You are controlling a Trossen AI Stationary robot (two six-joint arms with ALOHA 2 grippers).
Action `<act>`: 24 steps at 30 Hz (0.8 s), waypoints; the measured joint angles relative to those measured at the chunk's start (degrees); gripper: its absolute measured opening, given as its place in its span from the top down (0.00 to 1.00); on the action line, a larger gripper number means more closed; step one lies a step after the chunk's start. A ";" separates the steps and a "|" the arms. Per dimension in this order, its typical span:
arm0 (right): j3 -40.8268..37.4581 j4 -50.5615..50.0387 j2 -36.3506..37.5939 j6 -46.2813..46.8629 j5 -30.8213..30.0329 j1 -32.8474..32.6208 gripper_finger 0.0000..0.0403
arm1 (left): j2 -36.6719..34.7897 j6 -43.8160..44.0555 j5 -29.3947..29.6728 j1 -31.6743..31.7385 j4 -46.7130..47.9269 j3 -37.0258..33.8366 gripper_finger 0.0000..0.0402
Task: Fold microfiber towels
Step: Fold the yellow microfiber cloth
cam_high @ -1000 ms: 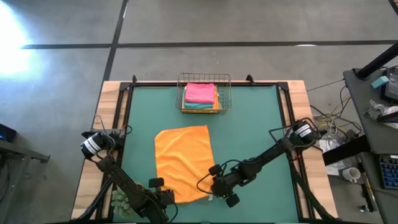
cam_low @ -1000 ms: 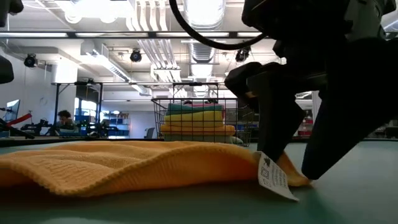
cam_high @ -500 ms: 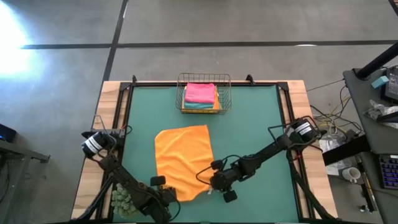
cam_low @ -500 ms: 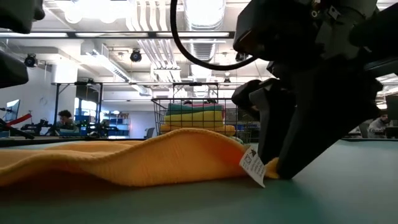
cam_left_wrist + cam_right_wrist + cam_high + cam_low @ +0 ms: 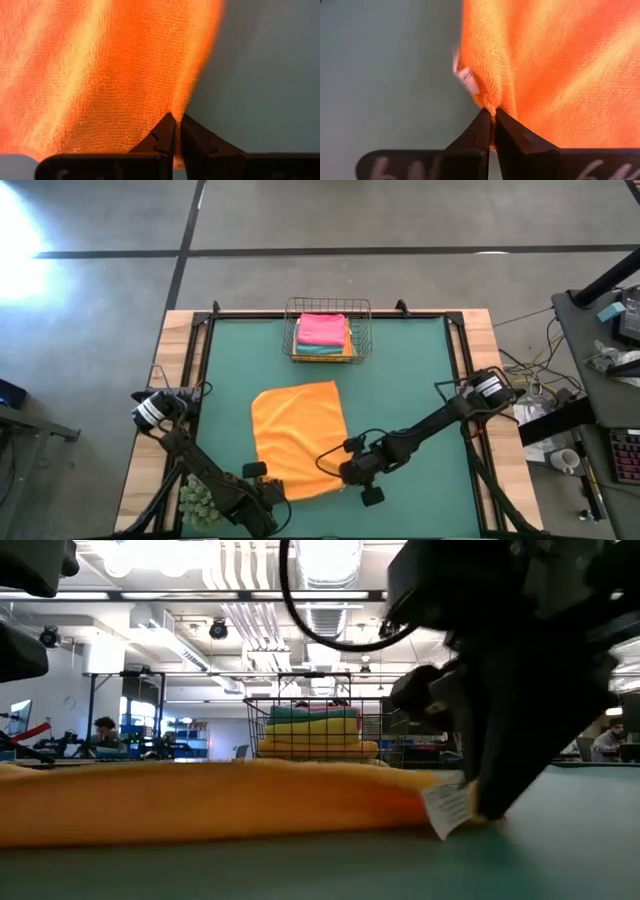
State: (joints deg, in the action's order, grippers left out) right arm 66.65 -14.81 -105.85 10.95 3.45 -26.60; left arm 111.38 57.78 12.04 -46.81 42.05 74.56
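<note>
Down at the near edge of the green table (image 5: 400,380), both arms are on the same cloth: the right tool (image 5: 492,120) has its fingers pinched together on the near right corner of the orange microfiber towel (image 5: 298,438), right beside the little white care tag (image 5: 447,808) that sticks out from the hem, and from table height that corner sits low against the surface with the tag hanging at its tip. Over on the other near corner, the left tool (image 5: 176,125) is clamped tight on the towel's edge too, fingers closed with the orange pile gathered between them. The towel itself lies spread open across the middle of the table, roughly square, a few soft ripples running through it, its far edge pointing toward the wire basket (image 5: 366,330). On the near left corner of the table, beside the left arm, sits the green spiky plant ball (image 5: 196,502). Farther back, against the far edge, the wire basket holds a neat stack of folded towels: a pink towel (image 5: 322,328) on top, a teal towel (image 5: 318,350) peeking out below it, with orange showing along the stack's right side, and a yellow towel (image 5: 312,727) visible in the stack from table level.
</note>
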 joint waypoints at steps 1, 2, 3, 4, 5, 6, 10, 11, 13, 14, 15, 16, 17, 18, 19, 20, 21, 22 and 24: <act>0.52 -1.99 0.44 0.07 0.27 -0.10 0.98 | -0.11 0.01 -0.50 0.00 0.35 0.20 0.98; 1.10 -3.65 1.00 0.30 0.27 -0.25 0.98 | -0.26 0.01 -1.04 0.00 0.66 0.49 0.98; 1.64 -5.16 1.62 0.56 0.32 -0.36 0.98 | -0.45 0.00 -1.12 0.00 0.93 0.77 0.98; 2.10 -6.65 2.43 1.14 0.43 -0.51 0.98 | -0.69 0.00 -1.13 0.00 1.20 1.17 0.98; 2.46 -8.37 3.39 1.53 0.39 -0.73 0.98 | -1.18 -0.22 -1.14 -0.02 1.13 1.61 0.98; 2.80 -9.72 4.10 2.06 0.34 -0.91 0.98 | -1.71 -1.22 -1.22 -0.02 1.12 2.06 0.98; 3.31 -11.26 7.74 4.05 0.08 -1.74 0.98 | -4.61 -4.08 -1.62 0.04 1.17 3.84 0.98; 3.39 -11.12 8.80 4.96 0.15 -1.81 0.98 | -5.31 -4.60 -1.63 0.12 1.15 4.28 0.98; 3.42 -11.08 10.82 7.06 0.13 -1.75 0.98 | -6.80 -5.73 -1.65 0.22 1.63 5.34 0.99; 3.51 -11.08 11.87 7.97 0.01 -1.65 0.98 | -7.60 -5.84 -1.62 0.22 2.20 6.06 1.00; 3.59 -11.10 12.90 8.98 -0.06 -1.61 0.98 | -8.38 -5.84 -1.62 0.24 2.92 6.69 1.00; 3.69 -11.30 13.75 9.42 -0.23 -1.57 0.98 | -8.95 -5.84 -1.56 0.24 3.73 7.49 1.00; 3.93 -11.49 14.58 10.47 -0.33 -1.58 0.98 | -9.54 -5.81 -1.54 0.23 4.36 8.20 1.00; 4.22 -11.47 15.31 11.56 -0.27 -1.64 0.98 | -10.02 -5.84 -1.56 0.22 5.02 8.85 1.00; 4.47 -11.53 16.06 12.69 -0.18 -1.68 0.98 | -10.32 -5.84 -1.58 0.22 5.64 9.50 1.00; 4.74 -12.02 16.62 14.06 -0.07 -1.82 0.98 | -10.64 -5.88 -1.55 0.22 5.80 10.35 1.00; 5.14 -12.46 16.91 15.37 0.05 -1.93 0.98 | -11.07 -5.90 -1.58 0.21 5.73 11.13 1.00; 5.56 -12.56 17.25 16.26 0.04 -2.12 0.98 | -11.37 -5.85 -1.56 0.22 6.06 11.86 1.00; 6.52 -12.87 17.58 18.00 -0.10 -2.72 0.98 | -12.03 -5.68 -1.50 0.22 7.65 13.40 1.00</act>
State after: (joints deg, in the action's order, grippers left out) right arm 73.17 -27.68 -88.27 28.95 3.34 -29.32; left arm 99.35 52.10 10.53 -46.59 49.70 87.96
